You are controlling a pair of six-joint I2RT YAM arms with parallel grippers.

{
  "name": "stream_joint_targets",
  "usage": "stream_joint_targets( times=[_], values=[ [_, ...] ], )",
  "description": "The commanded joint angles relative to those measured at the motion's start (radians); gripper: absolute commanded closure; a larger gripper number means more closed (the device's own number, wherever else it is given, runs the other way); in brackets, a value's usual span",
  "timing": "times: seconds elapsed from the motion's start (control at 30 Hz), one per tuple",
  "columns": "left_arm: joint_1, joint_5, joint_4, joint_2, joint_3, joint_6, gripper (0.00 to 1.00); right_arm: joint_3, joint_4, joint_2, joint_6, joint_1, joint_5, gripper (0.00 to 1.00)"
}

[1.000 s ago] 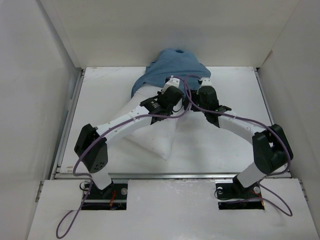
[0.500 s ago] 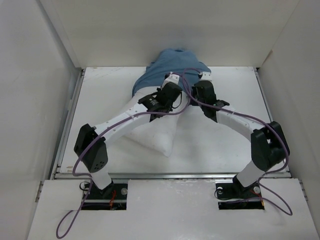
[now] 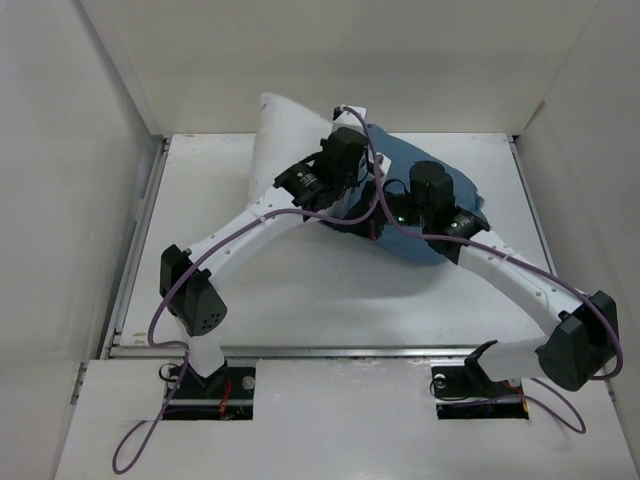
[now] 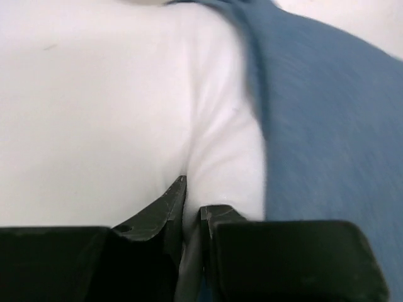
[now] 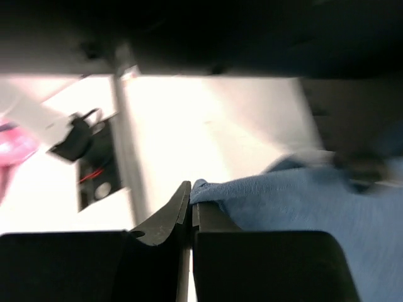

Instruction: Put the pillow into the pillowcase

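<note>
The white pillow (image 3: pixel 285 135) stands up at the back left, its right part inside the slate-blue pillowcase (image 3: pixel 410 160), which bulges toward the right middle of the table. In the left wrist view, my left gripper (image 4: pixel 192 201) is shut on a fold of the pillow (image 4: pixel 113 113), with the pillowcase (image 4: pixel 327 126) just to its right. From above, the left gripper (image 3: pixel 350 115) sits at the top of the bundle. My right gripper (image 5: pixel 191 195) is shut on the pillowcase's edge (image 5: pixel 283 201); from above, the right gripper (image 3: pixel 385 222) is at the case's near left side.
White walls close in the table (image 3: pixel 300 300) on the left, back and right. A metal rail (image 3: pixel 340 350) runs along the near edge. Purple cables (image 3: pixel 380 175) loop over both wrists. The right arm's elbow (image 3: pixel 580 345) hangs out by the right wall.
The right gripper has shut on the pillowcase's edge. Both arms have swung the bundle round: the pillow's bare end went from near the front to the back left, and the case now lies right.
</note>
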Motion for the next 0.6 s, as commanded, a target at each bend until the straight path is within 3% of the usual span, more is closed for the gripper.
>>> stream_joint_targets(
  times=[0.0, 0.23, 0.37, 0.43, 0.47, 0.57],
  values=[
    [-0.017, 0.030, 0.242, 0.003, 0.021, -0.082, 1.00, 0.018, 0.162, -0.010, -0.019, 0.026, -0.343, 1.00],
    [-0.017, 0.012, 0.253, -0.016, -0.035, -0.095, 1.00, -0.012, 0.231, 0.018, 0.144, -0.080, -0.217, 1.00],
    [-0.017, 0.012, 0.266, -0.074, -0.078, -0.105, 1.00, 0.071, 0.240, 0.058, 0.225, -0.143, -0.091, 1.00],
    [-0.006, -0.016, 0.288, -0.132, -0.109, -0.105, 1.00, 0.225, 0.240, 0.111, 0.252, -0.201, -0.022, 1.00],
    [-0.006, -0.016, 0.297, -0.155, -0.121, -0.105, 1.00, 0.226, 0.240, 0.139, 0.265, -0.201, -0.022, 1.00],
    [-0.006, -0.042, 0.340, -0.272, -0.181, -0.105, 1.00, 0.500, 0.147, 0.292, 0.266, -0.222, -0.071, 1.00]
  ],
)
